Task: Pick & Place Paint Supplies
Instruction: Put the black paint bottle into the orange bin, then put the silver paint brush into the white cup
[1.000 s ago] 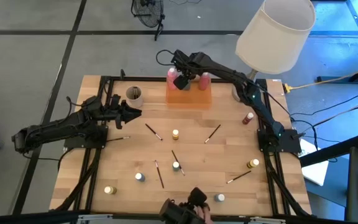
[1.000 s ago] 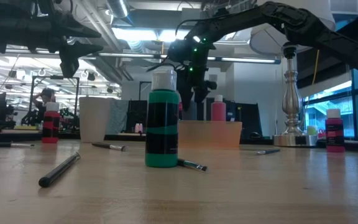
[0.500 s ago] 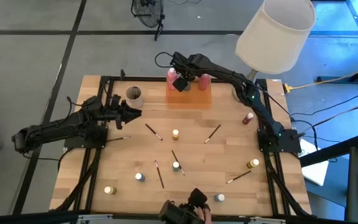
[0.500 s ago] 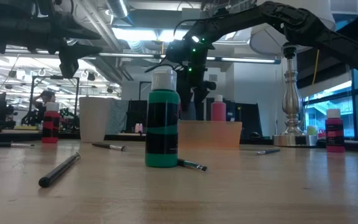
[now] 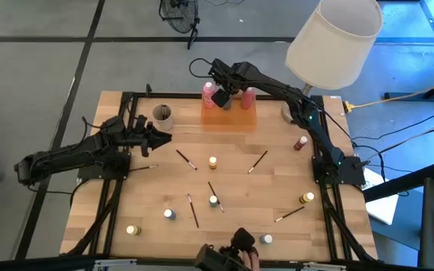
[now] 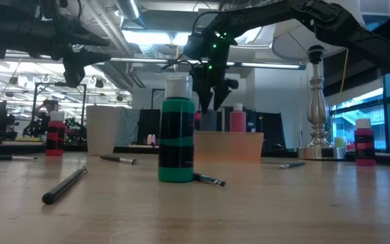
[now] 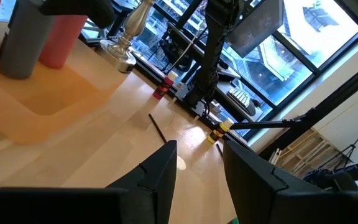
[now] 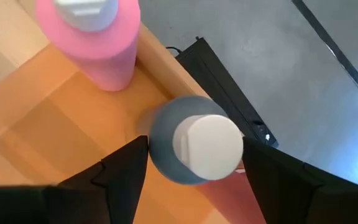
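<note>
Three white-capped bottles stand upright on their bases in the flat orange tray (image 5: 229,120) at the table's far edge. They are a pink bottle (image 5: 208,90), a second pink bottle (image 5: 247,96) and the grey bottle (image 8: 166,134) between them. My right gripper (image 8: 194,171) is open and points down over the grey bottle. Its fingers stand on either side of the white cap (image 8: 207,146), above it and apart from it. My left gripper (image 7: 197,168) is open and hovers over the table's left side (image 5: 160,137), near the beige cup (image 5: 162,114).
Small pots stand scattered on the table: yellow-lidded (image 5: 212,162), white-lidded (image 5: 214,201) and red-bodied (image 5: 301,141). Thin dark brushes lie between them (image 5: 185,159) (image 5: 258,161) (image 5: 193,211). A lamp (image 5: 330,41) stands at the far right corner. A camera (image 5: 232,252) sits at the near edge.
My right gripper has risen straight up from the tray, away from the grey bottle. The bottle has stayed standing in the tray. The left arm has kept still.
</note>
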